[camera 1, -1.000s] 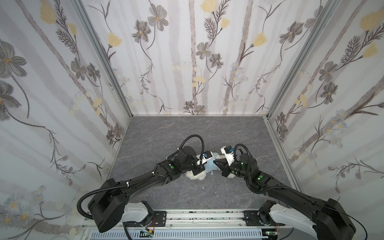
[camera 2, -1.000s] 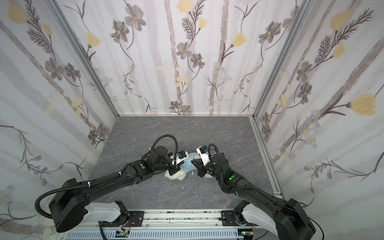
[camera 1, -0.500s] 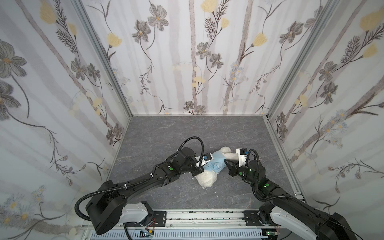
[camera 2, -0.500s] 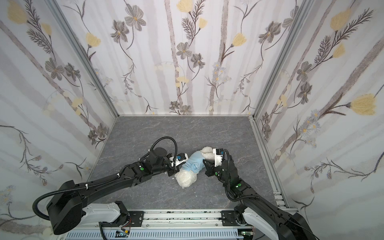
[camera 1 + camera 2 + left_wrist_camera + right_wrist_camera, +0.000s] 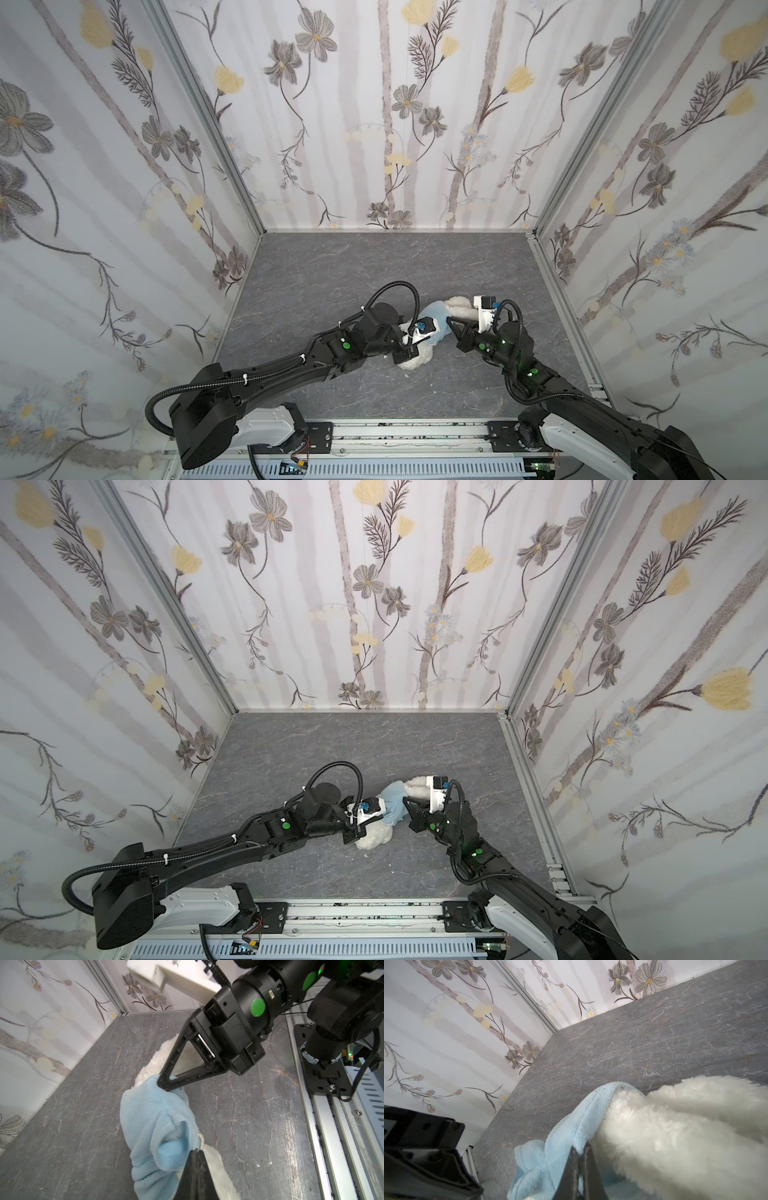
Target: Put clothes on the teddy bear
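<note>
Top views first: your left arm (image 5: 291, 370) runs low and long from the near rail toward the middle of the grey surface (image 5: 332, 270), wrist turned so the left claw (image 5: 428, 341) points across at the other arm. Your right arm (image 5: 519, 365) comes in from the near right side and bends back inward, with the right claw (image 5: 449, 321) aimed at the left one, so the two claws sit close and almost face each other. The teddy bear (image 5: 461, 305) lies on the surface between them, a bit right of centre and nearer the rail than the back wall; the hoodie (image 5: 436, 311) is bunched around its middle, white fluff poking out at both ends. In both top views the left wrist camera hides the left claw's tips, so you can't read that grip from up there.

Left wrist view fills that in: the left claw (image 5: 196, 1152) is clenched, tips pressed together on a fold of the hoodie right beside white fur; opposite it, the right claw (image 5: 164, 1085) bites the hoodie's far edge, also closed.

Right wrist view: the right claw (image 5: 580, 1152) is pinched on blue fleece, the hem stretched over the bear's fur (image 5: 675, 1126); part of your left arm (image 5: 421, 1147) shows, blurred and close to the lens.
</note>
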You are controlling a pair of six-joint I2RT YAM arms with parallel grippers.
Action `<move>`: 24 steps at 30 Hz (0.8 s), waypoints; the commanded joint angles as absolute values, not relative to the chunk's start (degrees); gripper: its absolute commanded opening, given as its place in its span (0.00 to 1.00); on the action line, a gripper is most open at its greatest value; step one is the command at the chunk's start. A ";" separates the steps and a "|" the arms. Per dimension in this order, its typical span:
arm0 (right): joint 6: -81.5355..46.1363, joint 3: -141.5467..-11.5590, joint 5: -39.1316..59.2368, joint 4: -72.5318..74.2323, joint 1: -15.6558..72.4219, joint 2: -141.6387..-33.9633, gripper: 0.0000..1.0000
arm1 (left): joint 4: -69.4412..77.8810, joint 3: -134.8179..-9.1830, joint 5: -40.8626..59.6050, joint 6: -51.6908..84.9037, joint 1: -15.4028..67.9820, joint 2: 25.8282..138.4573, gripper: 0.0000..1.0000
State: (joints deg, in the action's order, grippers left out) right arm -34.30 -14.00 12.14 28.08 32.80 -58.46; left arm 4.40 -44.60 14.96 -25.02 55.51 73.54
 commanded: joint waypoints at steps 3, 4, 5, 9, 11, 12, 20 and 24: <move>-35.00 -14.33 12.70 31.76 33.26 -58.84 0.00 | 5.36 -47.24 7.55 -25.06 55.70 77.98 0.00; -35.11 -14.29 12.70 31.88 33.31 -58.88 0.00 | 5.36 -47.51 7.02 -25.30 55.65 78.44 0.00; -35.08 -14.15 12.79 31.95 33.44 -58.86 0.00 | 5.36 -47.94 6.81 -25.31 55.56 78.91 0.00; -35.04 -13.89 12.66 32.00 33.55 -58.85 0.00 | 5.36 -48.90 7.27 -24.97 55.39 80.46 0.00; -35.05 -13.89 12.57 31.98 33.61 -58.89 0.00 | 5.34 -49.03 7.16 -25.13 55.27 81.15 0.00; -34.99 -13.89 12.68 32.12 33.60 -58.89 0.00 | 5.32 -49.11 7.29 -25.29 55.27 81.57 0.00; -34.31 -14.14 12.79 31.77 33.65 -59.24 0.00 | 5.36 -49.49 15.09 -21.30 51.20 80.84 0.05; -34.36 -14.15 12.88 32.16 33.66 -59.57 0.00 | 5.27 -50.36 17.16 -20.13 50.41 81.47 0.05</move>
State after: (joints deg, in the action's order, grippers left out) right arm -34.44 -13.82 12.27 28.77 33.52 -59.24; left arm 4.29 -49.76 13.52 -21.91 50.50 81.28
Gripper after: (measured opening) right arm 0.050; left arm 0.052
